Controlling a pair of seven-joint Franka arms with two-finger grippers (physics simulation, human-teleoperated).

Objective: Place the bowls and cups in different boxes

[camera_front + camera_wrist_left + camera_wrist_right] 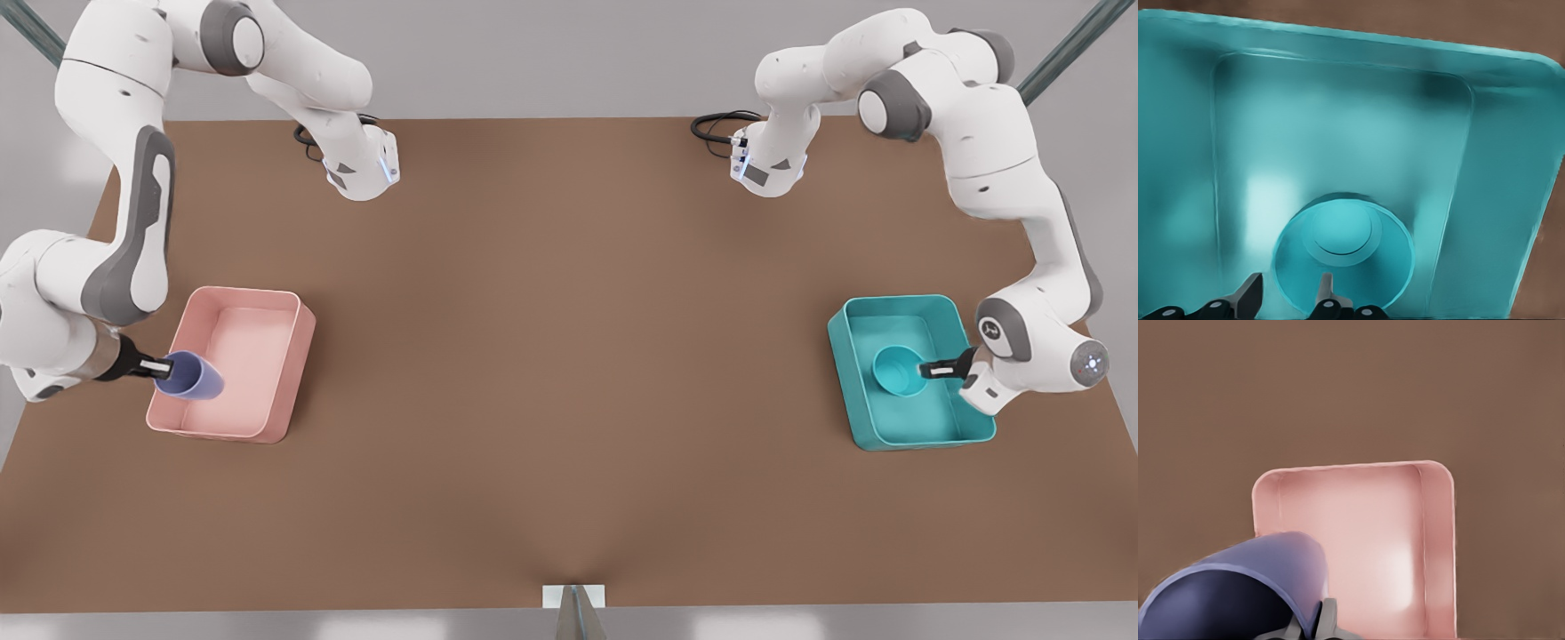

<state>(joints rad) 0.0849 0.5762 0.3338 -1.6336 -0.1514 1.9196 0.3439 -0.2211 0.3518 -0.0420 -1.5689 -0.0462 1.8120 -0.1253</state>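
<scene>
Only the right hand grips something: left hand (932,370) is open around the bowl (898,371) rim in the teal box (916,436), right hand (158,365) clamps the cup (191,376) over the pink box (258,329).

On the bench (569,373), the box (233,363) with the cup (188,375) over its edge sits well to the front view's left of the box (907,372) holding the bowl (898,370), the two well apart.

Both arms reach low, each tool at a rim.

The left tool (930,369) sits at the front view's right, open at the small round teal bowl (896,371); the right tool (158,365), at that view's left, grips the tilted lavender-purple cup (191,376).
</scene>
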